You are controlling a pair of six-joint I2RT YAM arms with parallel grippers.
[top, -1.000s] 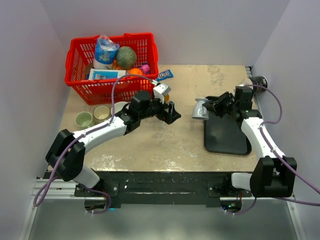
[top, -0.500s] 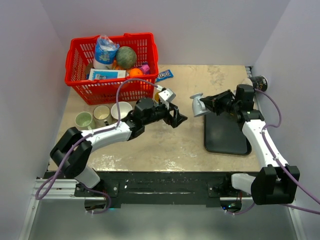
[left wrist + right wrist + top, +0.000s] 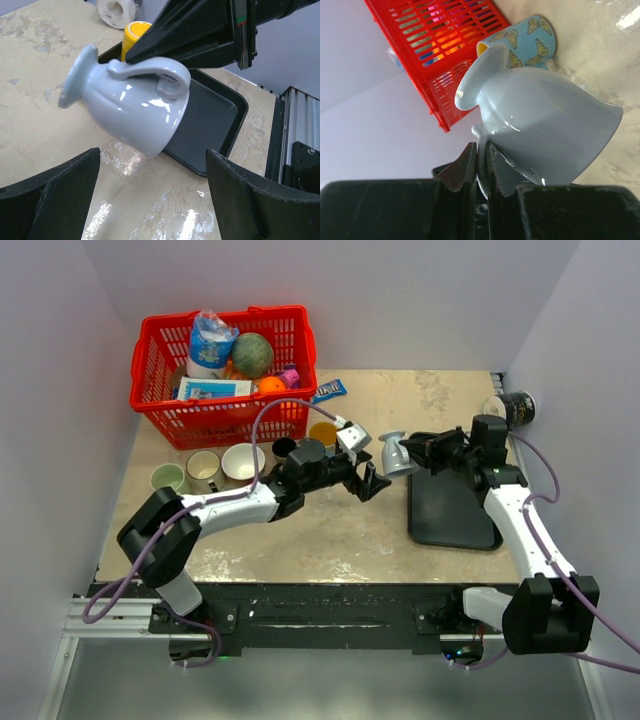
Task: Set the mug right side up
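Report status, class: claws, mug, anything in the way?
Right claw shut on mug handle. Left claw open, just short of it. Mug tilted sideways. Tray right beside.

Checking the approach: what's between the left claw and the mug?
Nothing but bare tabletop between left claw and mug, per the left wrist view.

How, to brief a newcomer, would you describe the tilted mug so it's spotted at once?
Find the black rectangular tray on the right. At its far left corner the right pincer holds a glossy pale blue ceramic mug. Unlike the upright cups by the red plastic basket, it is tipped sideways.
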